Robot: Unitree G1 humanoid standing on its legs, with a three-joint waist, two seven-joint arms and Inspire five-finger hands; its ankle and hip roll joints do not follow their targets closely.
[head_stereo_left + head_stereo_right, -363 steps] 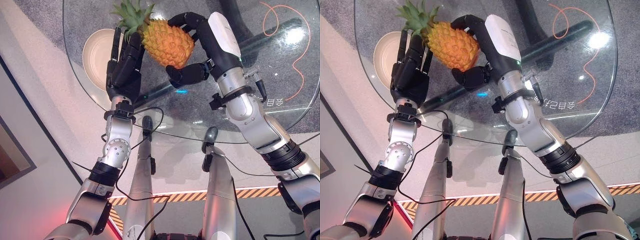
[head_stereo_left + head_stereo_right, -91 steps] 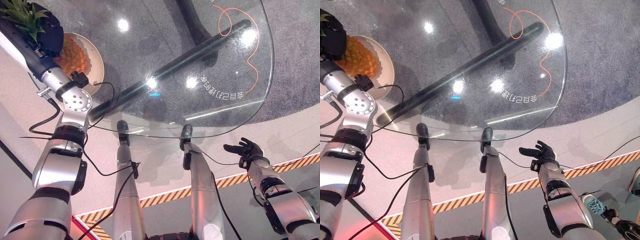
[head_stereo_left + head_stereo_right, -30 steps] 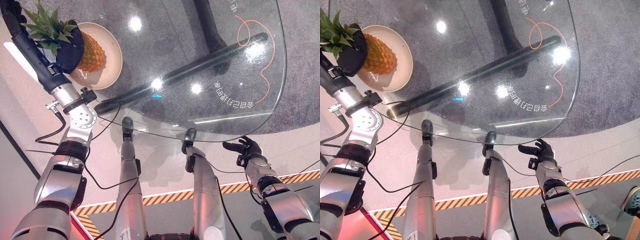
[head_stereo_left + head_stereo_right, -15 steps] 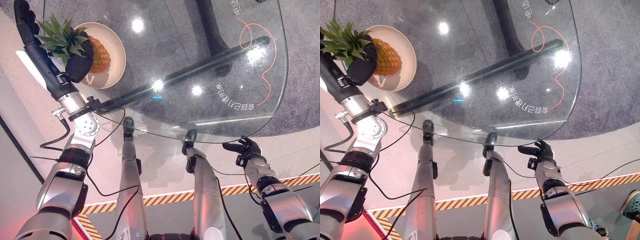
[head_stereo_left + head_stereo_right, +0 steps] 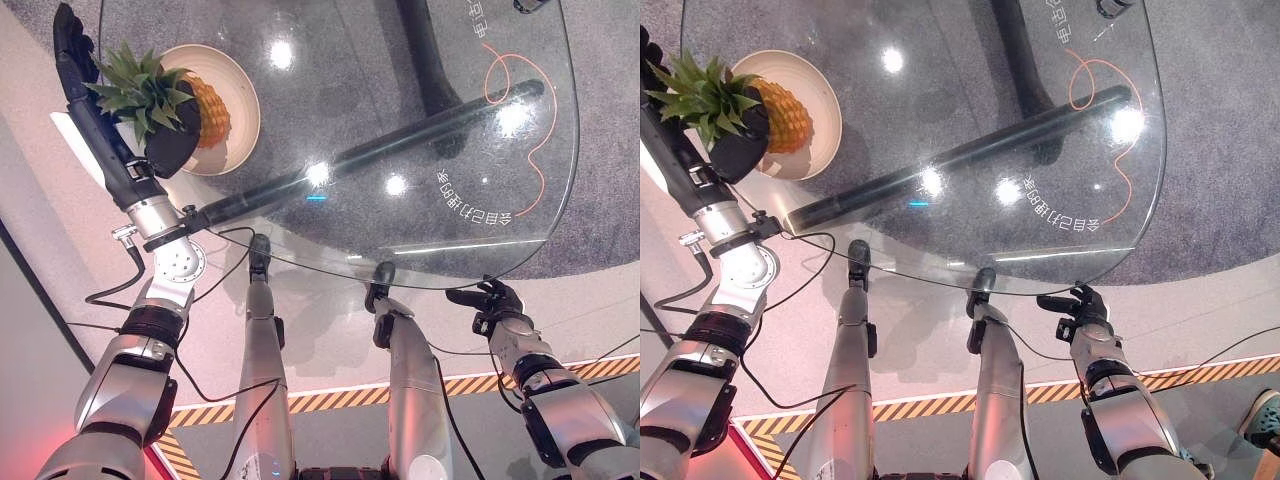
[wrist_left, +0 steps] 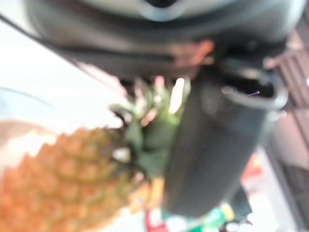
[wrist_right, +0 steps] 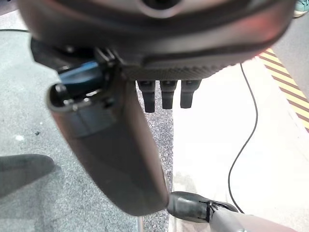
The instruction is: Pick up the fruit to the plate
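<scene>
At the left edge of the round glass table (image 5: 420, 150), the orange pineapple with its green leafy crown (image 5: 205, 105) lies on its side in the shallow cream plate (image 5: 243, 95), body on the plate and crown jutting out over the rim toward the table's edge. The robot's left hand (image 5: 172, 140) is at the crown end, its dark bulk pressed against the leaves; the left wrist view shows the thumb beside the crown, but I cannot tell whether the fingers are clamped on the fruit or loose. Judged from how it lies, the fruit is already delivered, and the hand sits there only to let go.

Off the table's near edge, the right hand (image 5: 1077, 305) hangs idle with fingers relaxed and apart, holding nothing. An orange line printed on the glass loops toward the far right corner, well apart from the plate. A dark table base bar (image 5: 400, 130) runs beneath the glass. Nothing blocks the left hand's way back.
</scene>
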